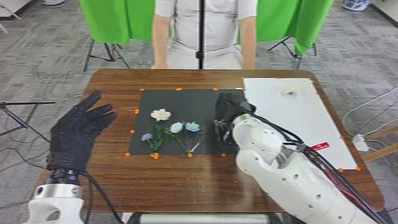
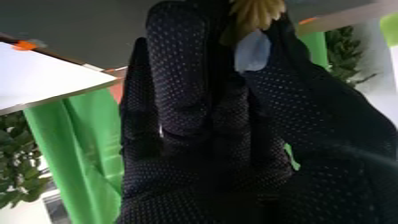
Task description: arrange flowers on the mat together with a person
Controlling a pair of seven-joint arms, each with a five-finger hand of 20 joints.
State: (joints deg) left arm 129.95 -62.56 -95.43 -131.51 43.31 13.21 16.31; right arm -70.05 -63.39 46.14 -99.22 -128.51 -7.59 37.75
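Observation:
My right hand [image 1: 233, 104] is over the right part of the black mat [image 1: 191, 97]. In the right wrist view, the right hand [image 2: 191, 100] pinches a flower [image 2: 258, 12] with yellowish petals and a pale bluish petal between thumb and fingers. On the mat's left half lie a white flower [image 1: 161, 114], a small purplish flower [image 1: 147, 136], a pale flower [image 1: 176, 127] and a blue flower [image 1: 193, 126], their stems toward the near edge. My left hand [image 1: 78, 131] is left of the mat, fingers straight and thumb apart, holding nothing.
A white mat [image 1: 298, 120] lies to the right of the black one, with a whitish flower [image 1: 290, 90] near its far end. Orange marks line both mats' edges. The brown table [image 1: 178, 185] extends in front, and my right arm crosses its right side.

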